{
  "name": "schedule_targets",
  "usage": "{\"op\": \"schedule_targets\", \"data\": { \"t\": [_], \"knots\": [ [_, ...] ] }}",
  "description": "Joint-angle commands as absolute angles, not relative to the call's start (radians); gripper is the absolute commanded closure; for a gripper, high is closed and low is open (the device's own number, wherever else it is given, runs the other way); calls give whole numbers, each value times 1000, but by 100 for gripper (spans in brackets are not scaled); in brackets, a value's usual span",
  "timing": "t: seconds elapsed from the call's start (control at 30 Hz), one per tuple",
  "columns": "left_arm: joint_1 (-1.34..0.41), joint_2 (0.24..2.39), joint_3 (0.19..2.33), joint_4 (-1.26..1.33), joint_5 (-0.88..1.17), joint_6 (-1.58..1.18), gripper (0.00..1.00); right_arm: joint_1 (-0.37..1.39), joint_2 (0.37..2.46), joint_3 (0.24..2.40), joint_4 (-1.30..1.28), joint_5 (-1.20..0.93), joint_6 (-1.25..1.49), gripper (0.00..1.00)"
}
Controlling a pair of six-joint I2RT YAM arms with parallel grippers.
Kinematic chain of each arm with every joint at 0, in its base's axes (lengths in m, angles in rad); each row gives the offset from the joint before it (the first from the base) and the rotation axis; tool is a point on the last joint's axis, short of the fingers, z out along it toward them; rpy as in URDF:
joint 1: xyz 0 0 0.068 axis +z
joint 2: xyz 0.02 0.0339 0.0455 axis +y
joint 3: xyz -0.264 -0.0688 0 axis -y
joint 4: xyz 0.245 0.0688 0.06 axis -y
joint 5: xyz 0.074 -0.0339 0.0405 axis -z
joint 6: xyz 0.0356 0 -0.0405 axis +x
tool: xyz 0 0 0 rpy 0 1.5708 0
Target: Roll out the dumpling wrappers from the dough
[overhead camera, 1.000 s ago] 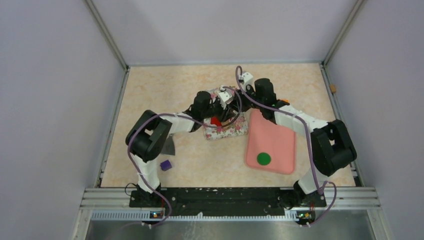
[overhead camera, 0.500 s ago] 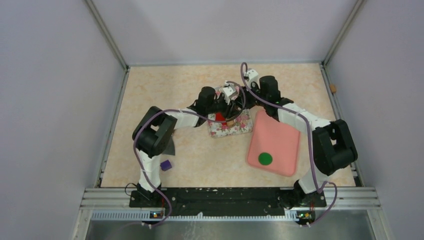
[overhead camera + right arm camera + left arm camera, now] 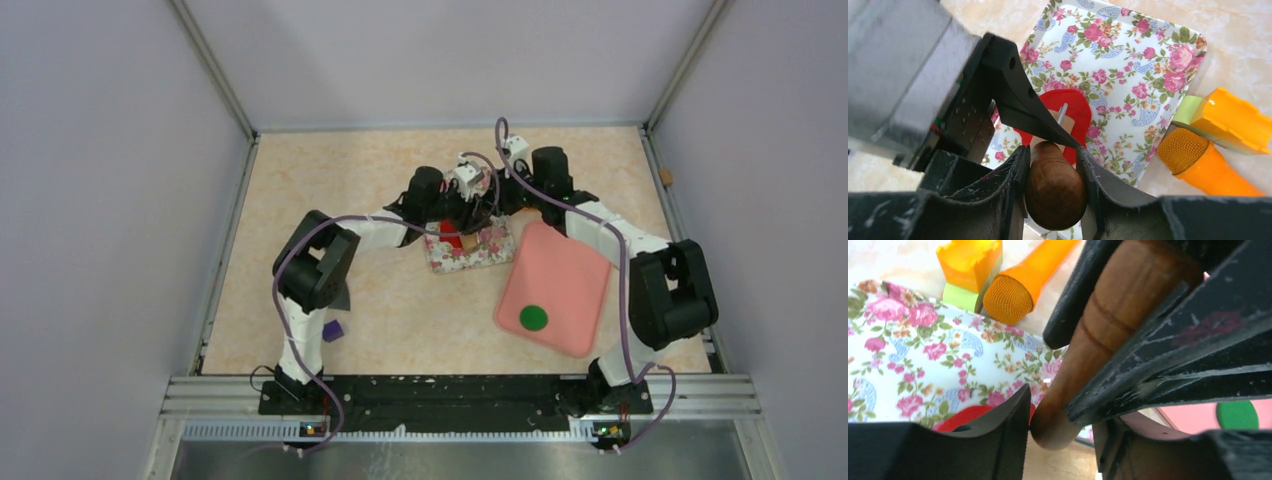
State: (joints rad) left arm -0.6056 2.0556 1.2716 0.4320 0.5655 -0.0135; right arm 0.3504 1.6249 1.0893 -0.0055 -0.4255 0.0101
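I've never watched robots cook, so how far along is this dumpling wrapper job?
One flat round green clay disc already lies on the pink rectangular mat, seemingly finished. In hand: the right gripper clamps a brown wooden rolling pin over flattened red clay on the floral tray. Still to do, probably: shaping that red piece into clean discs.

pink mat (image 3: 565, 275), purple cube (image 3: 332, 329), orange tool (image 3: 1205, 165)

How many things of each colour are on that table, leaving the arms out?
Red: 1, clay
Green: 1, disc
Pink: 1, mat
Purple: 1, cube
Orange: 2, stick, block
Brown: 1, roller
Flowered: 1, tray
Grey: 1, flat piece
Total: 9
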Motion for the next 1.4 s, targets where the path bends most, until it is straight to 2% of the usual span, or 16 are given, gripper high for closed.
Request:
{"op": "schedule_targets", "data": {
  "t": [0.0, 0.17, 0.3, 0.43, 0.6, 0.83, 0.93, 1.1, 1.3, 1.37],
  "knots": [
    [-555, 1916, 1241, 252, 424, -182, 47, 337, 1635, 1043, -253, -402, -74, 100],
    [-505, 1696, 1062, 109, 391, -107, 42, 321, 1615, 1081, -271, -496, -68, 100],
    [-457, 1625, 1031, -31, 281, -212, 41, 320, 1599, 1130, -289, -540, -62, 100],
    [-430, 1731, 1186, -193, 241, -357, 42, 317, 1570, 1245, -334, -597, -26, 100],
    [-416, 1929, 1427, -335, 165, -514, 49, 311, 1526, 1409, -441, -566, -60, 100],
    [-419, 2031, 1440, -330, 70, -627, 53, 292, 1428, 1431, -469, -492, -35, 100],
    [-418, 2055, 1417, -316, 87, -625, 58, 290, 1393, 1402, -481, -470, -47, 100],
    [-412, 2019, 1341, -337, 66, -644, 78, 288, 1366, 1365, -494, -470, -60, 100],
    [-370, 1847, 1157, -394, 47, -640, 100, 290, 1365, 1281, -431, -522, 18, 100],
    [-345, 1777, 1053, -388, 60, -635, 100, 292, 1364, 1242, -400, -544, 63, 100]
  ]
}}
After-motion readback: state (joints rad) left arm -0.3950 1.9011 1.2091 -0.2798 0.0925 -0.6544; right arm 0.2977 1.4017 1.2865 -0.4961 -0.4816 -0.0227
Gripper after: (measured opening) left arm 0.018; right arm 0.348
